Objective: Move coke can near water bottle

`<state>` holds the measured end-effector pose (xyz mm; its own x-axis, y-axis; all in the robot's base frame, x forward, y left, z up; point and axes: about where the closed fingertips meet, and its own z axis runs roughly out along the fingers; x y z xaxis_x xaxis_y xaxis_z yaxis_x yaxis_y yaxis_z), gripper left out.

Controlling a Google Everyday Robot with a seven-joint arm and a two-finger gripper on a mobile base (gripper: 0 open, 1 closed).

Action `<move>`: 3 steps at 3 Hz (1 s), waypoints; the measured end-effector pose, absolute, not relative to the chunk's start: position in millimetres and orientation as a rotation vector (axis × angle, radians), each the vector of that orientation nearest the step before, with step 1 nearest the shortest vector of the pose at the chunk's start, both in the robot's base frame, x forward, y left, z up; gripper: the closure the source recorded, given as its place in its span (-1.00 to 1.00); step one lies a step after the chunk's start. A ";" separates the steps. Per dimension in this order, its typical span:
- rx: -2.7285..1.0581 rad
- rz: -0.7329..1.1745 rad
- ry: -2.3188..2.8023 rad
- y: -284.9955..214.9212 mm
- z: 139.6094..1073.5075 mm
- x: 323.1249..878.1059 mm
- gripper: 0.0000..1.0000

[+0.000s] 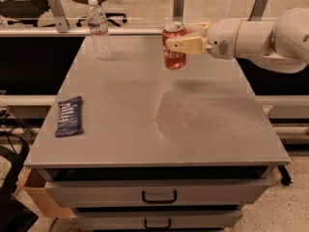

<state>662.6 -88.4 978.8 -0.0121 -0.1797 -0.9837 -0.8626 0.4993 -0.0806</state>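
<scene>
one high view looks down across the table [145,129], claw [176,38] upper right.

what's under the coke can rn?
Only bare grey tabletop and a shadow. The gripper, at the table's far side, holds the coke can, apparently off the surface. The can's underside can't be seen from this angle.

Arm [256,35] comes in from the right, roughly level, wrist straight. Gripper [177,38] points left over the far tabletop [145,144], jaws clamped on the can [174,58], lifted clear.
</scene>
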 end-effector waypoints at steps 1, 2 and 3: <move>-0.899 0.662 1.541 -68.8 971.2 712.5 1.00; -0.902 0.684 1.556 -29.2 960.2 754.9 1.00; -0.906 0.737 1.552 16.8 947.9 782.0 1.00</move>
